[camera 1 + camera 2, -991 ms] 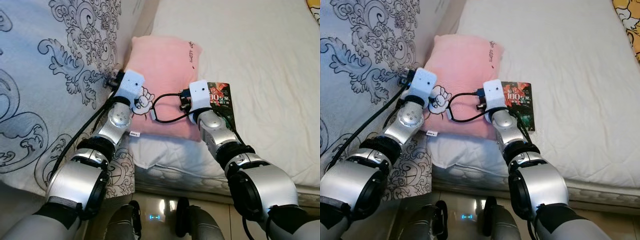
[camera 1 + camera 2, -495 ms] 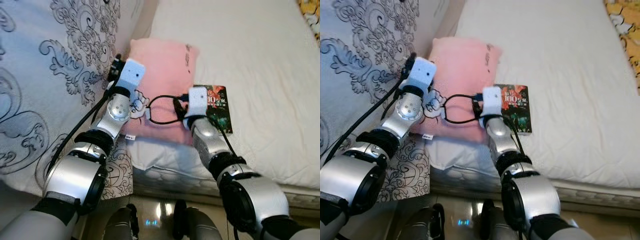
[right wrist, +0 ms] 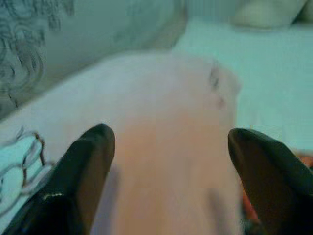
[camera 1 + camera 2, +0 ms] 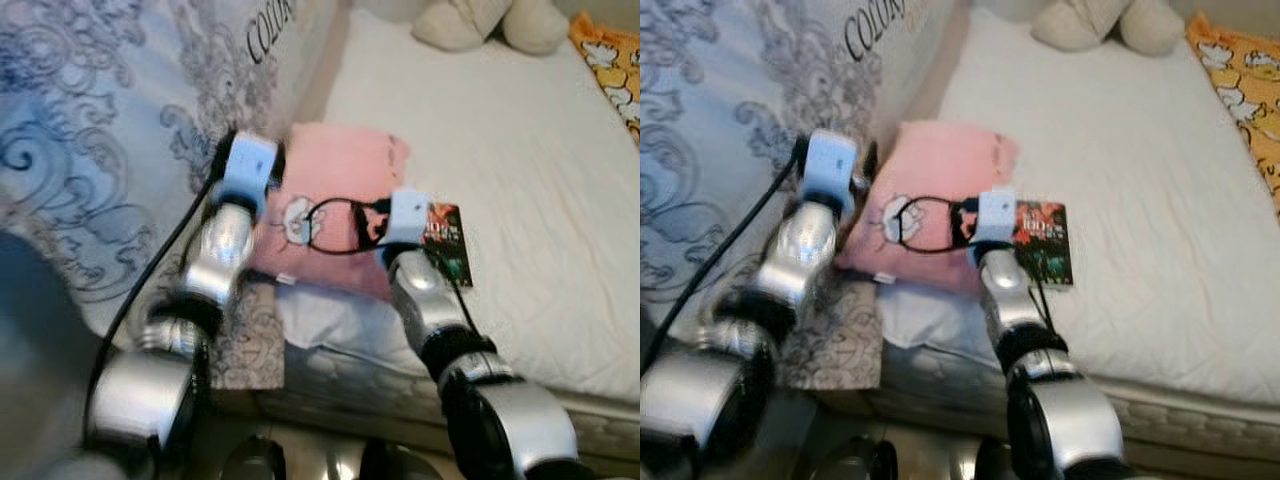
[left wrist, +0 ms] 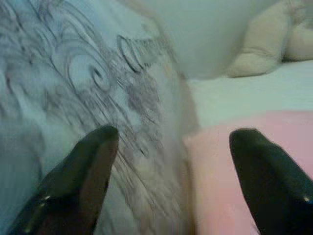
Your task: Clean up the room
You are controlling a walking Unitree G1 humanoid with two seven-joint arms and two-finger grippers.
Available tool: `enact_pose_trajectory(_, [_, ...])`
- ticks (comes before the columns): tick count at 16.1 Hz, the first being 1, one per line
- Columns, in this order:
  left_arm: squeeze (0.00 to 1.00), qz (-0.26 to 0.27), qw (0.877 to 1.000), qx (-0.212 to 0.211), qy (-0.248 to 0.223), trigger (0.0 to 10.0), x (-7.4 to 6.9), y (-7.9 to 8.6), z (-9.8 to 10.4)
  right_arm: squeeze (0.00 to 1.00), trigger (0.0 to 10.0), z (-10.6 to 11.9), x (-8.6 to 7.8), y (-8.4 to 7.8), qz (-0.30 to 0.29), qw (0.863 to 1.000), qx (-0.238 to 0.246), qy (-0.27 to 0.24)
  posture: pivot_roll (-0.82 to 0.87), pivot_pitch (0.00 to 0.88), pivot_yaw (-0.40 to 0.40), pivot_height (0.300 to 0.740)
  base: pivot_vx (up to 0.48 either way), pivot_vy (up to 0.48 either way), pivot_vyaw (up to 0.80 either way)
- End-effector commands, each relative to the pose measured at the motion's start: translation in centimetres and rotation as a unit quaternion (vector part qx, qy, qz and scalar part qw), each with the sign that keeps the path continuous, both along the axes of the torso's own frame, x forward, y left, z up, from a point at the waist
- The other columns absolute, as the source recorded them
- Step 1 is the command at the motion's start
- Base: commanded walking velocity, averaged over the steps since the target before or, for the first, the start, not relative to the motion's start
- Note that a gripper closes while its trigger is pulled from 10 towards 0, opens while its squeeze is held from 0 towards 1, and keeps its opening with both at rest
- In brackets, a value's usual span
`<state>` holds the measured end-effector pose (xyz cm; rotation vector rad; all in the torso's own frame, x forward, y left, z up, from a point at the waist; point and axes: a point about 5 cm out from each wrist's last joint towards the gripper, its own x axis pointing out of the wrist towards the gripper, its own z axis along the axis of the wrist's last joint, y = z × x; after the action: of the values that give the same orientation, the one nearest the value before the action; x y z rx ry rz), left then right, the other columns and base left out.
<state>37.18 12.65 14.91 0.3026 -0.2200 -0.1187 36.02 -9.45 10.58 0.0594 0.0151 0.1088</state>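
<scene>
A: Status, L to R?

B: Patterned duvet far left. Left gripper over the pink pillow at its duvet-side edge, fingers spread wide, empty. Right gripper above pillow's middle, also wide open, nothing held. Book just right of pillow on the mattress.

A: Step?

B: Moving up and away from pillow, I'd judge; nothing grasped.

A: Next?

B: Leave pillow where it lies, move both off to the right. Views blurred, so contact unconfirmed.

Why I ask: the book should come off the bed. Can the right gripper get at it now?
Probably yes. The right gripper, open, hovers over the pink pillow, and the book lies uncovered on the mattress just beside that wrist.
</scene>
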Motion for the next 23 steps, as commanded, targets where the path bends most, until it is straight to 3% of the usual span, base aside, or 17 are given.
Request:
enact_pose_trajectory(1, [1.0, -0.031, 0.999, -0.001, 0.008, 10.0, -0.8, -0.8, -0.6, 1.0, 10.0, 0.0, -0.5, -1.4, -0.018, 0.999, -0.02, -0.026, 0.06, 0.0, 0.009, 0.74, 0.0, 0.0, 0.0])
enact_pose_trajectory(2, [1.0, -0.041, 0.999, -0.006, 0.021, 10.0, -2.0, -0.7, -1.8, 1.0, 10.0, -0.3, -1.7, -2.8, -0.04, 0.997, -0.038, -0.047, 0.06, 0.0, 0.007, 0.74, 0.0, 0.0, 0.0])
enact_pose_trajectory(3, [0.0, -0.01, 0.995, -0.047, 0.088, 10.0, -3.9, 1.1, -4.8, 1.0, 10.0, -1.6, -4.5, -5.6, -0.08, 0.992, -0.073, -0.06, 0.06, 0.0, 0.001, 0.74, 0.0, 0.0, 0.0])
enact_pose_trajectory(4, [0.0, -0.001, 0.992, -0.06, 0.112, 10.0, -4.6, 1.8, -5.8, 1.0, 10.0, -2.0, -5.5, -6.4, -0.091, 0.99, -0.087, -0.062, 0.05, 0.0, 0.0, 0.74, 0.0, 0.0, 0.0])
enact_pose_trajectory(5, [0.0, 0.01, 0.991, -0.042, 0.129, 10.0, -6.2, 2.9, -7.3, 1.0, 10.0, -3.4, -7.3, -7.7, -0.101, 0.989, -0.103, -0.037, 0.04, 0.0, -0.002, 0.74, 0.0, -0.341, 0.0])
enact_pose_trajectory(6, [0.0, 0.04, 0.985, -0.073, 0.153, 10.0, -7.6, 4.1, -8.7, 1.0, 10.0, -5.0, -8.7, -8.8, -0.102, 0.987, -0.124, -0.008, 0.04, 0.0, -0.008, 0.74, 0.0, -0.48, 0.0])
enact_pose_trajectory(7, [0.0, 0.048, 0.983, -0.086, 0.158, 10.0, -7.9, 4.3, -9.1, 1.0, 10.0, -5.5, -9.1, -9.1, -0.098, 0.987, -0.129, 0.001, 0.04, 0.0, -0.009, 0.74, 0.0, -0.48, 0.0])
enact_pose_trajectory(8, [0.0, 0.038, 0.986, -0.088, 0.137, 10.0, -8.2, 3.9, -8.6, 0.0, 10.0, -6.0, -9.2, -9.3, -0.097, 0.987, -0.125, 0.015, 0.04, 0.0, -0.011, 0.74, 0.0, -0.469, 0.0])
enact_pose_trajectory(11, [0.0, 0.005, 0.991, -0.081, 0.106, 10.0, -8.0, 2.1, -6.9, 0.0, 10.0, -4.5, -7.8, -7.4, -0.065, 0.991, -0.118, 0.004, 0.03, 0.0, -0.004, 0.74, 0.0, -0.466, 0.0])
enact_pose_trajectory(16, [0.0, 0.027, 0.989, -0.113, 0.086, 10.0, -8.4, 2.6, -6.2, 0.0, 10.0, -4.0, -7.9, -6.5, -0.046, 0.991, -0.122, -0.008, 0.02, 0.0, -0.01, 0.74, 0.0, -0.455, 0.0])
enact_pose_trajectory(17, [0.0, 0.017, 0.991, -0.111, 0.079, 10.0, -8.5, 2.4, -5.8, 1.0, 10.0, -3.6, -8.3, -6.3, -0.038, 0.991, -0.128, -0.027, 0.02, 0.0, -0.01, 0.74, 0.0, -0.442, 0.0])
enact_pose_trajectory(18, [0.0, 0.005, 0.99, -0.112, 0.08, 10.0, -8.5, 2.1, -5.6, 1.0, 10.0, -3.4, -8.4, -6.2, -0.036, 0.991, -0.123, -0.032, 0.02, 0.0, -0.007, 0.74, 0.0, -0.442, 0.0])
enact_pose_trajectory(19, [0.0, -0.025, 0.99, -0.116, 0.08, 10.0, -8.2, 1.2, -5.0, 1.0, 10.0, -3.3, -8.3, -6.2, -0.041, 0.995, -0.086, -0.026, 0.02, 0.0, -0.005, 0.74, 0.0, -0.439, 0.0])
enact_pose_trajectory(21, [0.0, -0.03, 0.99, -0.111, 0.081, 10.0, -7.8, 0.9, -4.9, 1.0, 10.0, -3.3, -8.2, -6.7, -0.06, 0.996, -0.065, -0.019, 0.01, 0.0, 0.003, 0.74, 0.0, -0.441, 0.0])
enact_pose_trajectory(23, [0.0, -0.025, 0.989, -0.113, 0.095, 10.0, -7.9, 1.1, -5.5, 1.0, 10.0, -3.4, -8.1, -6.9, -0.06, 0.995, -0.081, -0.015, 0.0, 0.0, 0.007, 0.74, 0.0, -0.439, 0.0])
